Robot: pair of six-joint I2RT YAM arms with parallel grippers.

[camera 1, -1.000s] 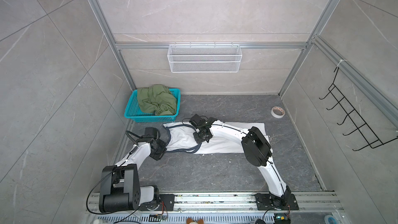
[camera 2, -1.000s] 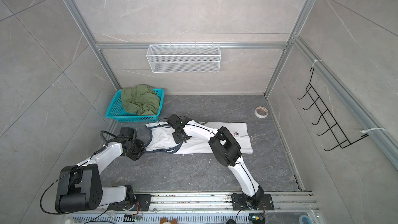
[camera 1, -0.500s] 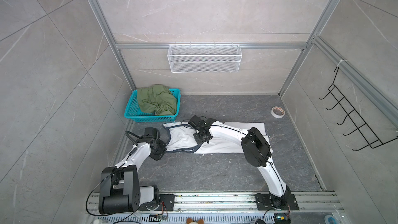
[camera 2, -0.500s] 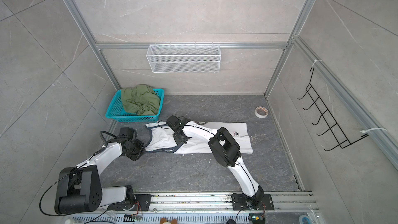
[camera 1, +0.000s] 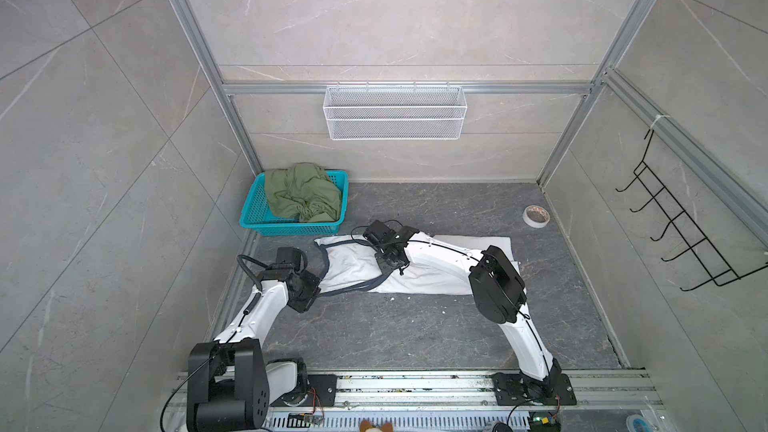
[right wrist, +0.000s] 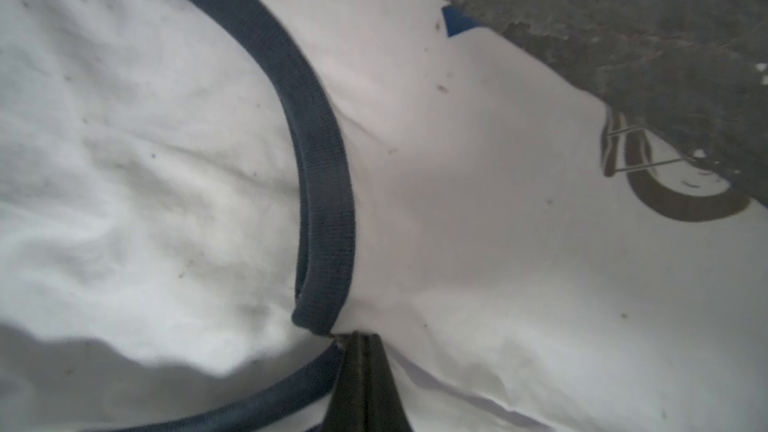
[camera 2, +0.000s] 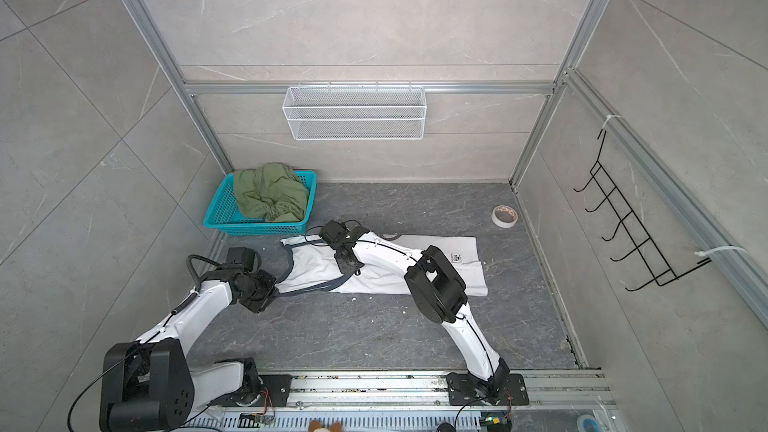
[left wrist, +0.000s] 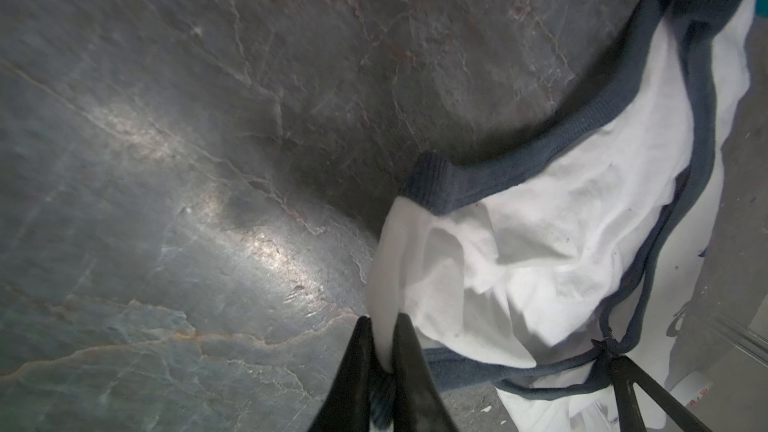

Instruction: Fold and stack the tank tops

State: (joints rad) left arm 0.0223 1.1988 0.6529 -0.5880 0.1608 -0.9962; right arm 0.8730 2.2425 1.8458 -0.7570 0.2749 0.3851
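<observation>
White cloth tank top with navy trim (camera 1: 351, 265) lies lengthwise across the grey stone table (camera 1: 395, 326). Its straps point toward the left gripper (left wrist: 382, 322), which is clamped on a shoulder. The right gripper (right wrist: 361, 338) pinches armhole trim mid-shirt. The olive cloth tank top (camera 1: 301, 193) sits in the teal plastic basket (camera 1: 253, 211).

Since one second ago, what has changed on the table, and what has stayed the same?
The right gripper closed at the navy trim of the white tank top, apparently pinching the cloth; its arm barely moved. Unchanged: the left gripper stays shut on the same shirt's edge, and the olive tank top lies in the teal basket.
</observation>
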